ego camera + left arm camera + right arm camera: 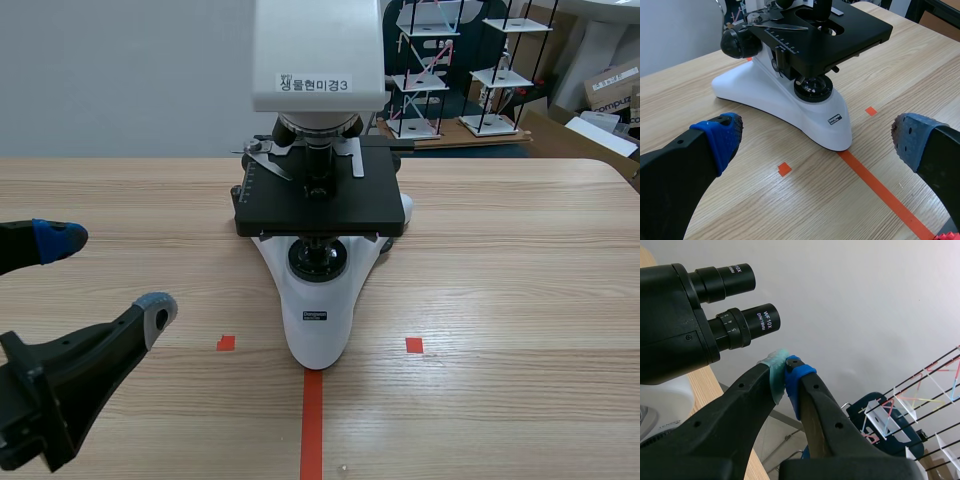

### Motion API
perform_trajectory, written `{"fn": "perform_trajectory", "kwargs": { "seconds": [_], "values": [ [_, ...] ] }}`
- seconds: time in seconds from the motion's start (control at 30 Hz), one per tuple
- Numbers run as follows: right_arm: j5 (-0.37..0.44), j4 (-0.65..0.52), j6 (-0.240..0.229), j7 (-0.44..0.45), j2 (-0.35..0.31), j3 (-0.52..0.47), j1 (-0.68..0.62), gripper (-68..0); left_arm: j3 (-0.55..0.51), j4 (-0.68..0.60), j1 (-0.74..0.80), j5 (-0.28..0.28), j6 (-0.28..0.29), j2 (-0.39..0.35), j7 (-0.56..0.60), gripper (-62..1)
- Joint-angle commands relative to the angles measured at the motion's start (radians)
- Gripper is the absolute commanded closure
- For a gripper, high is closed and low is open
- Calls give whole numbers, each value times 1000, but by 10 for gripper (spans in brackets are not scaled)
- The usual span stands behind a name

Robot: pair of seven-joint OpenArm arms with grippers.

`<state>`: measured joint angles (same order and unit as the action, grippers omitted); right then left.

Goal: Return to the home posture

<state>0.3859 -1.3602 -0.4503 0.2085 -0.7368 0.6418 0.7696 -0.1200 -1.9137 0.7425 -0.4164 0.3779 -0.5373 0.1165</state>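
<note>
Black left hand (108, 275) hovers low over the wooden tabletop (520, 300), spread wide and empty, near the white base of the microscope (318, 310) standing mid-tabletop. Up beside the microscope's eyepieces (747, 322), the right hand (785, 371) is pressed together tip to tip on nothing.

I see bright, even overhead light on the table (500, 260). The microscope (318, 300) throws a soft, faint shadow around its white base, which gleams mildly.
</note>
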Motion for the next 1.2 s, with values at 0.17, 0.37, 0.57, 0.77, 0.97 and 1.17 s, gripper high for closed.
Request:
{"fn": "perform_trajectory", "kwargs": {
  "seconds": [0.17,0.37,0.57,0.77,0.97,1.17],
  "values": [
    [7,-10,8,15,-3,-12,28,-11,2,-12,5,-7,2,5,18,-623],
    [9,-11,8,15,-7,-13,25,-27,2,-12,5,-7,2,5,18,-623],
    [36,-27,47,53,-45,-30,-39,-213,2,-12,5,-7,2,5,17,-623],
    [89,-73,98,80,-80,-172,-231,-425,2,-12,5,-7,2,5,17,-623],
    [121,-146,152,124,-89,-392,-519,-575,2,-12,5,-7,2,5,17,-623],
    [121,-233,155,173,-67,-586,-822,-611,2,-12,5,-7,2,5,17,-623]
  ]
}}
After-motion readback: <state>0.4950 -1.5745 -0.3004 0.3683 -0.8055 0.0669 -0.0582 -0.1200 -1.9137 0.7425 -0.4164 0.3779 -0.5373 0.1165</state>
